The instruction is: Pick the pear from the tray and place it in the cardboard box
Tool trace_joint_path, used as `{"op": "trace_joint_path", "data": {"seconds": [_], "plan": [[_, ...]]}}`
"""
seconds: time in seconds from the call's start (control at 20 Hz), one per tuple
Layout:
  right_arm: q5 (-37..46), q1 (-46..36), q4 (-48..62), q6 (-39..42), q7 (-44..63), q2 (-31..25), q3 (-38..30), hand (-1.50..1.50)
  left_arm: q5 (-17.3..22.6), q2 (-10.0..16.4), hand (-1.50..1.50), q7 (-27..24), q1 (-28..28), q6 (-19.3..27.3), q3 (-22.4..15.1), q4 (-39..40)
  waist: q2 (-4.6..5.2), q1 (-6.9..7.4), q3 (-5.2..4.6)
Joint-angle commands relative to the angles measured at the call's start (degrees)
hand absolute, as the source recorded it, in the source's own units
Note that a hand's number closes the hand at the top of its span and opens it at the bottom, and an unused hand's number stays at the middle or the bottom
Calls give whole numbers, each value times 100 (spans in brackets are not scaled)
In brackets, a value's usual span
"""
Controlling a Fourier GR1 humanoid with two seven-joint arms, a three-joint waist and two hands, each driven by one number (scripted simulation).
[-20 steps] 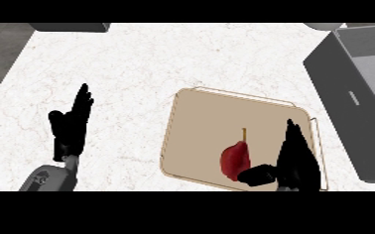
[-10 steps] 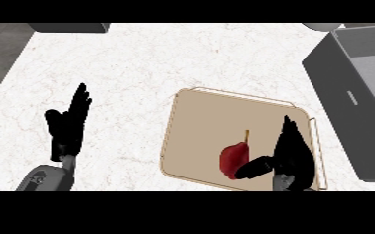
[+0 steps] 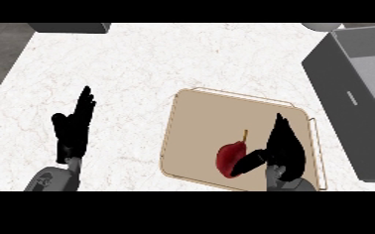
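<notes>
A dark red pear [image 3: 230,157] with a thin stem lies on the tan tray [image 3: 201,124], toward its near edge. My right hand [image 3: 282,148] stands just right of the pear, fingers straight and pointing away, thumb stretched toward the fruit's lower right side and partly covering it. The hand is open and not closed around the pear. The grey box [image 3: 350,87] sits at the right edge, beyond the tray. My left hand [image 3: 73,126] rests open over the counter at the left, fingers up.
The white marbled counter [image 3: 147,64] spreads around the tray. A dark grey object [image 3: 70,27] lies at the far left edge, and a pale round thing [image 3: 321,26] shows at the far right.
My right hand has edged closer to the pear, its thumb now reaching the fruit's lower right side. The pear and left hand have shifted slightly; the tray has stayed put.
</notes>
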Motion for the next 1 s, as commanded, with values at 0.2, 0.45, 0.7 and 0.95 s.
{"op": "trace_joint_path", "data": {"seconds": [0.2, 0.45, 0.7, 0.95], "plan": [[25, -221, 433, -364, 1371, 16, 106, -150, 64, 191, 0, -1, 159, -170, 196, -106, 21, 1, 22], [-40, -527, 831, -647, 1371, 16, 230, -150, 25, 214, 0, 226, -177, -184, 251, -48, 33, 2, 26], [-43, -1066, 1261, -935, 1271, 16, 432, 150, -304, -302, 0, -52, 46, 154, -65, -55, 36, 16, 31], [575, -930, 977, -667, 1307, 16, 413, 150, -277, -123, 0, 11, 334, 12, 0, -295, 4, -12, 29]]}}
